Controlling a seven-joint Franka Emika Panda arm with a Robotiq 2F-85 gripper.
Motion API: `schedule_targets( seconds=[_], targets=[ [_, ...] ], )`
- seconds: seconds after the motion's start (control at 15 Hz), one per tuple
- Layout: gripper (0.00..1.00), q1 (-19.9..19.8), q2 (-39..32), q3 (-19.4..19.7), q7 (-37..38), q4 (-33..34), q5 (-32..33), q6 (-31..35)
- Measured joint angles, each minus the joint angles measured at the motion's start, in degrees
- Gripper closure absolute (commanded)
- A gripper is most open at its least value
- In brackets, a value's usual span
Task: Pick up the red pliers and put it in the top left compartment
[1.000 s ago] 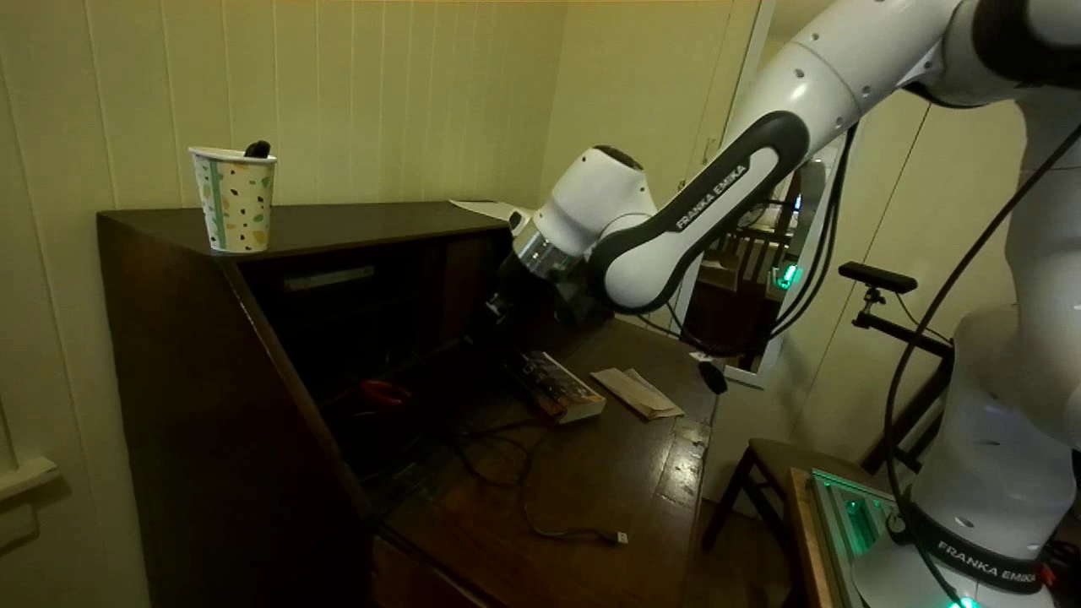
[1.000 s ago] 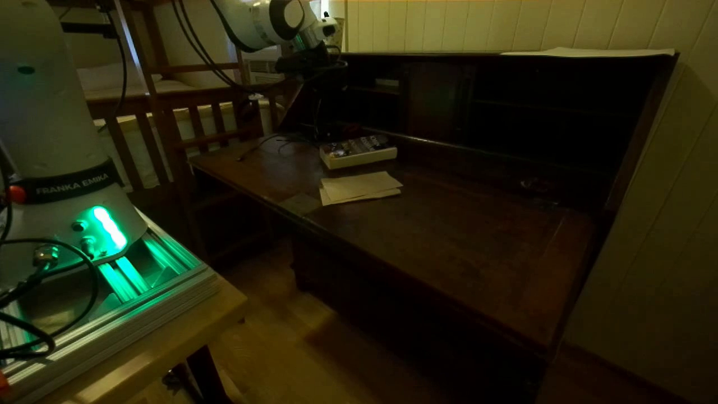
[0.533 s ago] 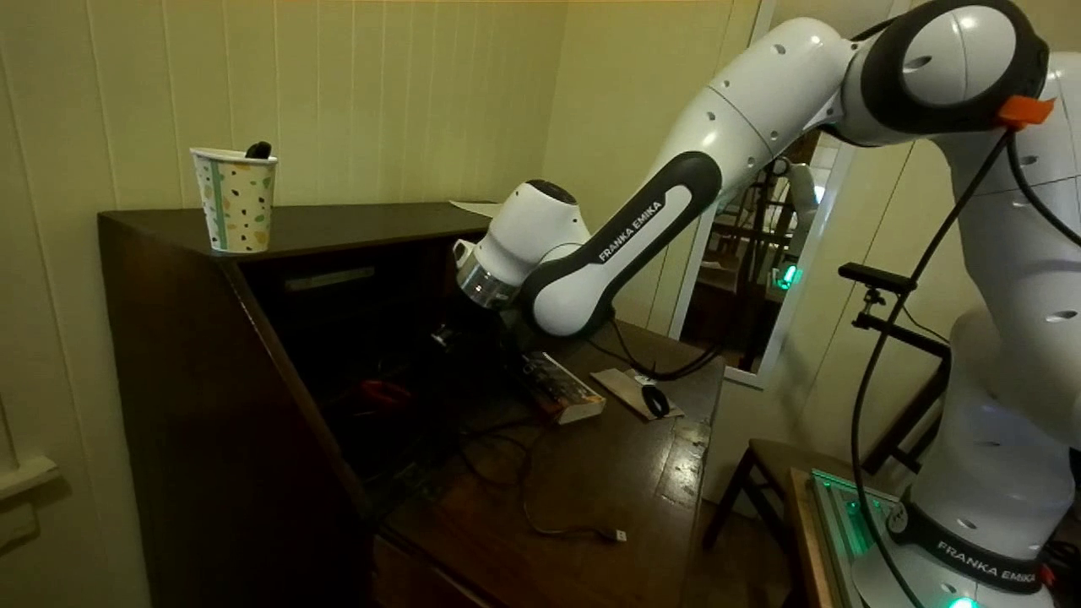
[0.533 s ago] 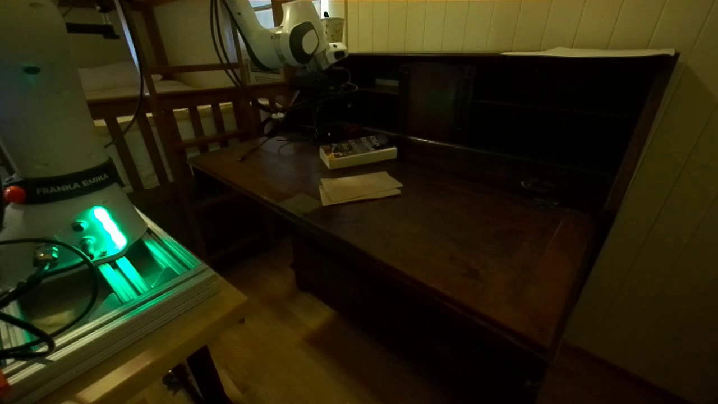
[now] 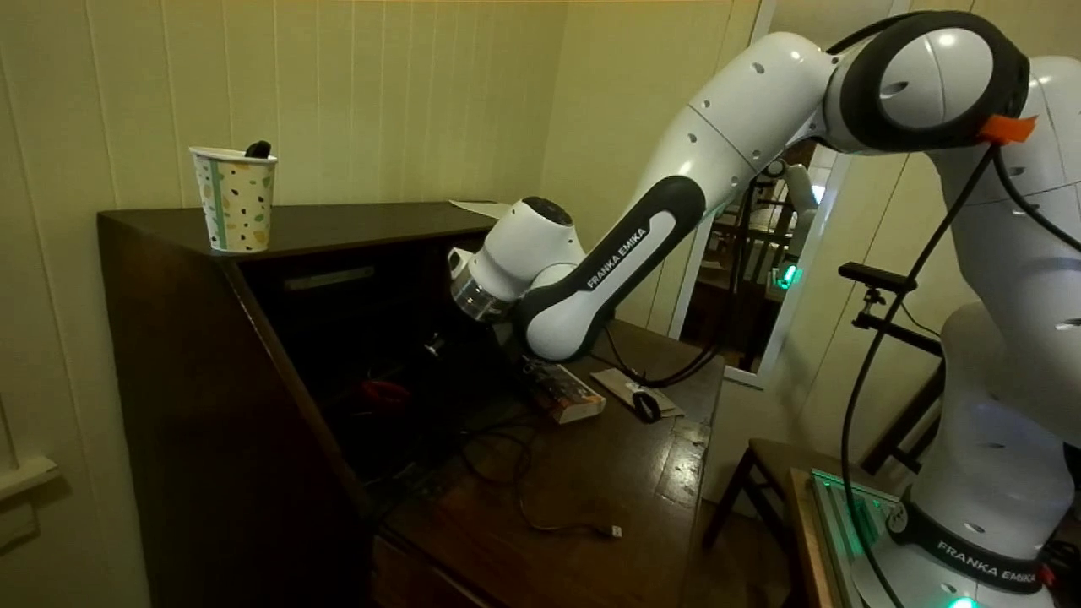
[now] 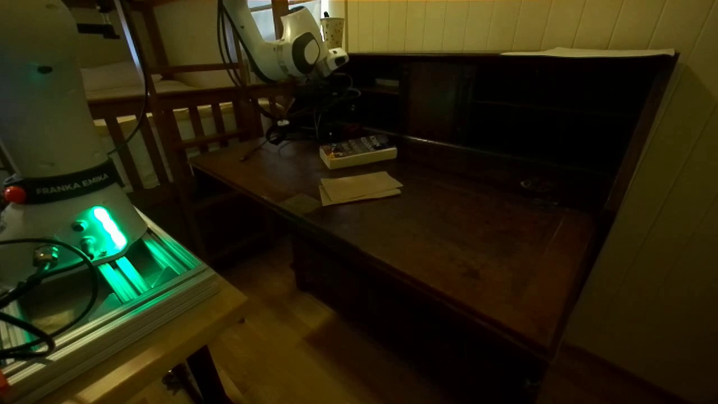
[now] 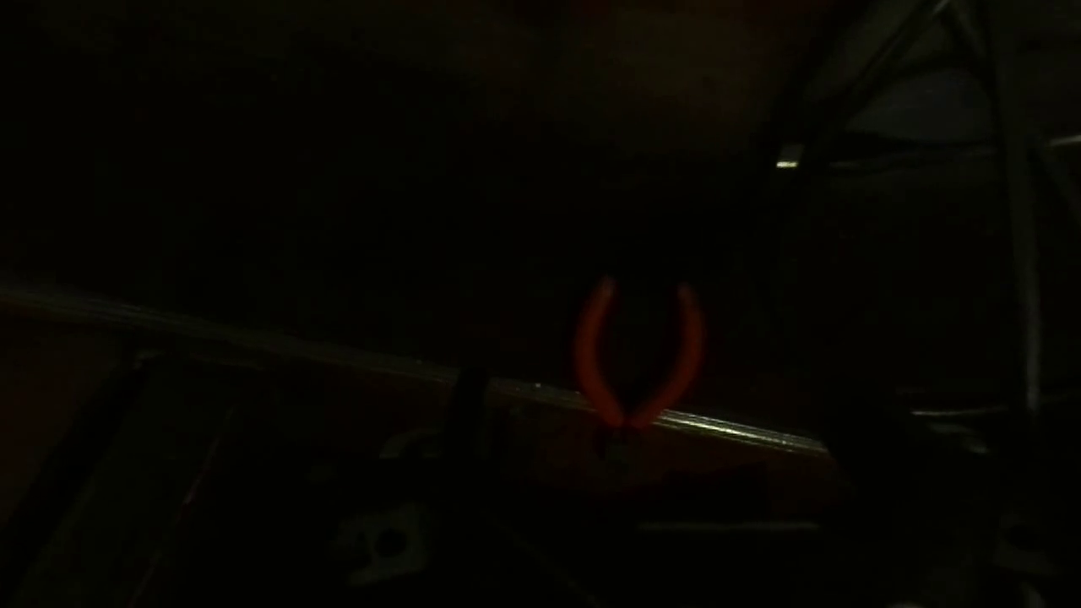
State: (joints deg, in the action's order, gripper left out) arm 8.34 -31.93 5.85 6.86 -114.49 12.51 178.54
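Dim light, pale panelled wall [image 5: 380, 101] behind a dark wood desk [image 5: 583, 485]. Task approx. at the pick stage: red pliers [image 7: 594, 371] not up yet, seem to lie across a shiny edge [image 7: 735, 430] deep in the desk, lower than the top left compartment [image 5: 397, 277]. Gripper [image 7: 663, 405] hangs over the desk w/ fingers [image 7: 468, 414] spread wide, holding nothing; in wrist view the pliers show betw. the fingers, clear of both. Done: gripper near the pliers, prob. almost lined up. Left to do: final lowering, grip, lift, carry up, release. Compartment: pale flat item [image 5: 329, 279] in it, no pliers visible, rest too dark to tell.
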Motion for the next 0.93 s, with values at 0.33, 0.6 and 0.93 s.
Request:
schedule_targets(
  seconds=[0.33, 0.6, 0.93],
  targets=[
    [0.00, 2.27, -5.75, 2.08, 2.03, 3.76, -1.77, 3.72],
    [0.00, 1.38, -8.54, 0.40, 1.95, 6.70, -6.96, 3.73],
    [0.00, -0.17, -10.52, -0.95, 1.56, 10.23, -8.27, 2.76]
  ],
)
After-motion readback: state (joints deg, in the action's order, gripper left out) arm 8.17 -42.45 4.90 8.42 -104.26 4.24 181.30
